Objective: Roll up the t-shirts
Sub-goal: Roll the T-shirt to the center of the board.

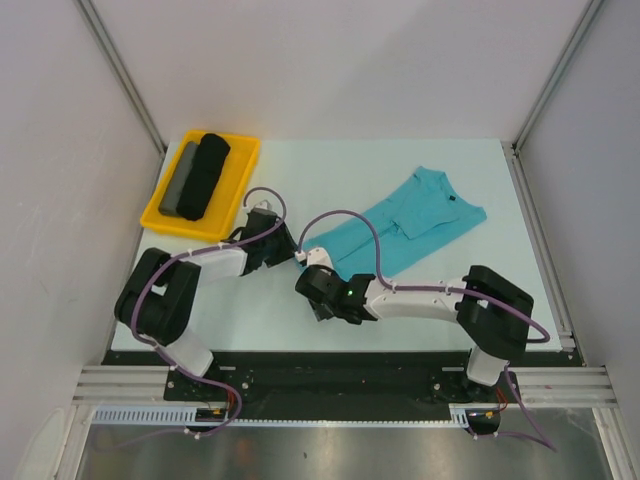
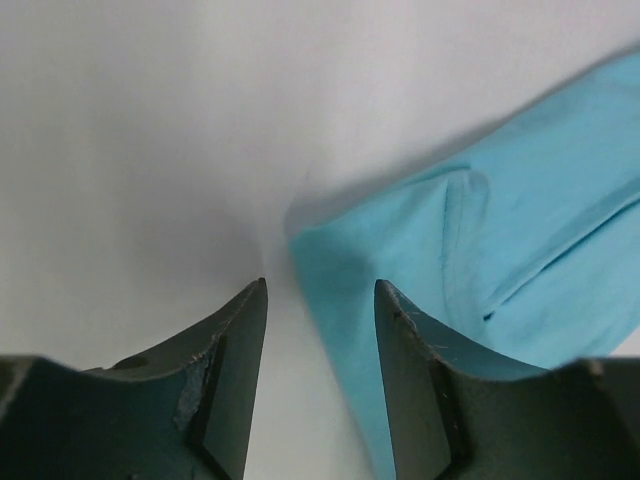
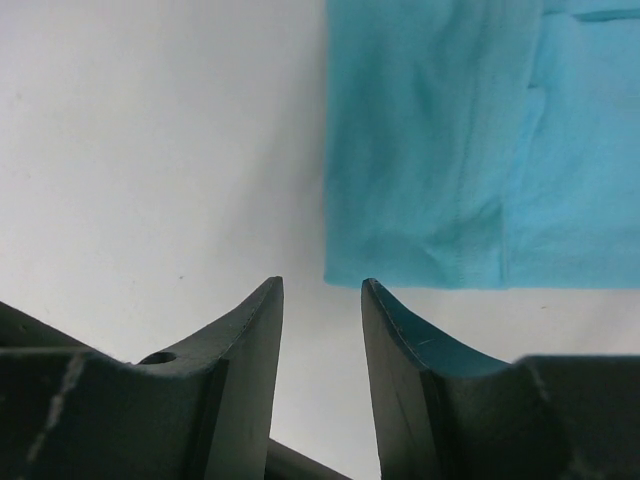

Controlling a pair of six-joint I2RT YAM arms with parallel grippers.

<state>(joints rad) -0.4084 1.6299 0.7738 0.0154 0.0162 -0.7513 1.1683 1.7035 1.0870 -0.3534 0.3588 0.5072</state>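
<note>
From where I stand, the rolling has not begun. The one teal t-shirt (image 1: 415, 220) lies flat on the worktop (image 1: 300, 170), folded into a long band that slants from the centre of the overhead view up toward the right, with no turn of cloth at either end. Both arms have gathered at its lower-left end. The left end effector (image 2: 321, 285) has its jaws parted with the shirt's edge partly between them, and a corner of the shirt sits just ahead of the gap. The right end effector (image 3: 322, 282) is likewise open and empty, with the stitched hem lying just above its tips in that view. I judge this to be the approach to the first grasp. The next move calls for each end effector to pinch one corner of that end, lift it slightly and tip it over onto the band. The two sides must stay level so the roll starts straight. By my count there is one t-shirt and one yellow tray (image 1: 160, 215) at the upper left. In the tray are one black roll (image 1: 207, 175) and one thinner grey roll (image 1: 178, 180).
</note>
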